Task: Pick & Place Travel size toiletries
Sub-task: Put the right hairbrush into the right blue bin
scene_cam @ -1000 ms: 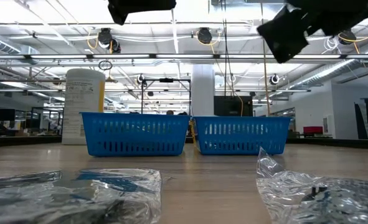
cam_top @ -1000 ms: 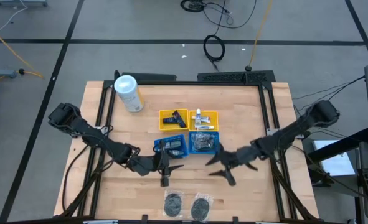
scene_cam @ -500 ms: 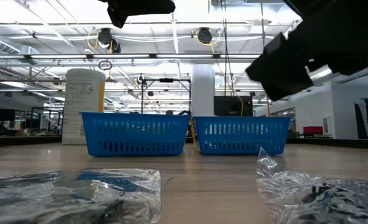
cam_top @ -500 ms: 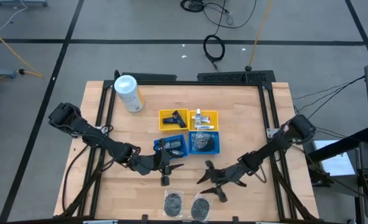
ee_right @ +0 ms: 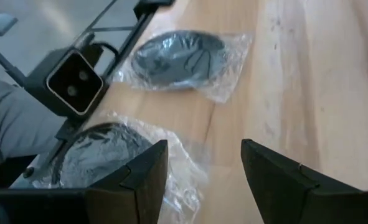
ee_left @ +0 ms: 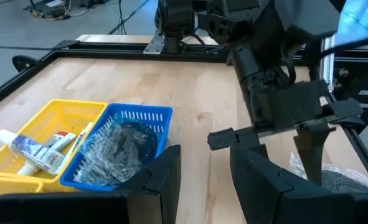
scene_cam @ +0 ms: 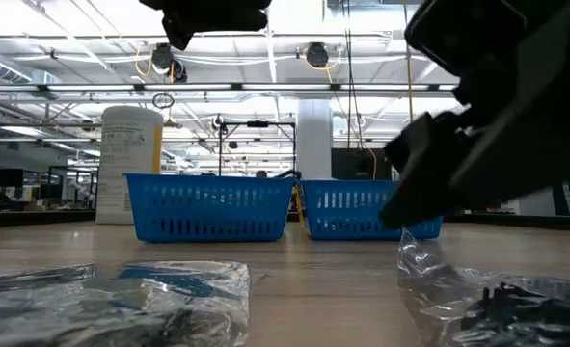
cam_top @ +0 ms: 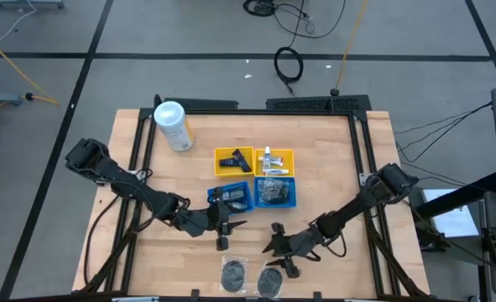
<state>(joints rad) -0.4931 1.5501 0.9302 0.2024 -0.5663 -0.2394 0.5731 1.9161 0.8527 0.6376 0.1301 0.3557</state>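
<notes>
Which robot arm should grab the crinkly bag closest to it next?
Probably the right. The right gripper hangs open just above the right-hand wrapped grey piece. The left gripper sits farther back, by the blue tray.

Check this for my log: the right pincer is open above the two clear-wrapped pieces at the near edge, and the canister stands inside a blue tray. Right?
Not quite. The canister stands on the bare table at the far left corner, outside the trays, as the high view shows. The right pincer is indeed open above the two clear-wrapped pieces.
</notes>
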